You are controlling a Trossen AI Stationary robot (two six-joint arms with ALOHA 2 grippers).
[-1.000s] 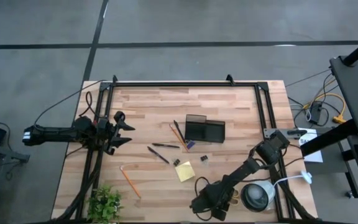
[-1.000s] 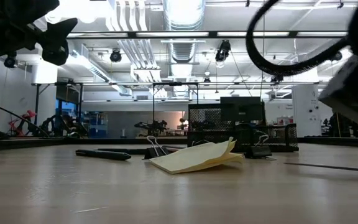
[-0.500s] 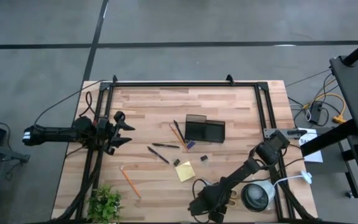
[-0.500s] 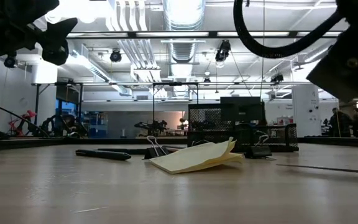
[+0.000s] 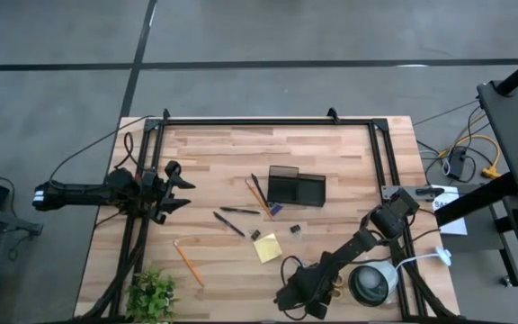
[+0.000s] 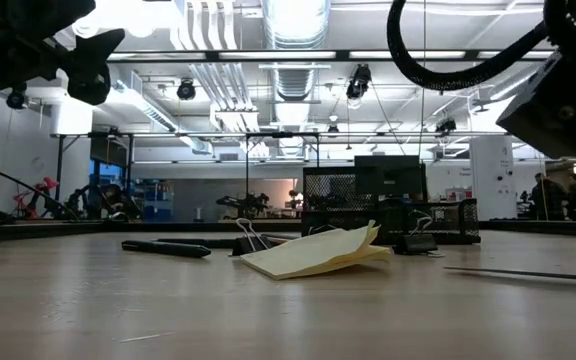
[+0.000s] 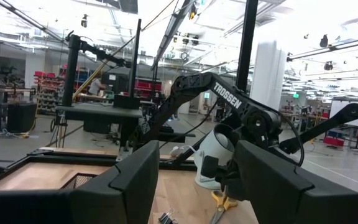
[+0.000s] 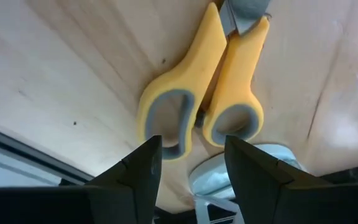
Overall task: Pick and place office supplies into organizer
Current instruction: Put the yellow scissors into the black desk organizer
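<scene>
Your right end effector (image 8: pixel 188 165) hangs open, fingers above and just short of the yellow-handled scissors (image 8: pixel 207 93) lying flat on the counter (image 8: pixel 61 68); left end effector (image 5: pixel 176 188) open.

The high view looked straight down on the whole table (image 5: pixel 223 153), from well above. The low view sat at tabletop height, facing level across the wood toward the room, close to the sticky-note pad (image 6: pixel 313 252). The left wrist view looked forward between its own fingers (image 7: pixel 135 180) toward the lamp (image 7: pixel 216 155). The right wrist view hung very near the scissors (image 8: pixel 204 93), just ahead of its fingers (image 8: pixel 145 165); both wrist views shared them.
</scene>
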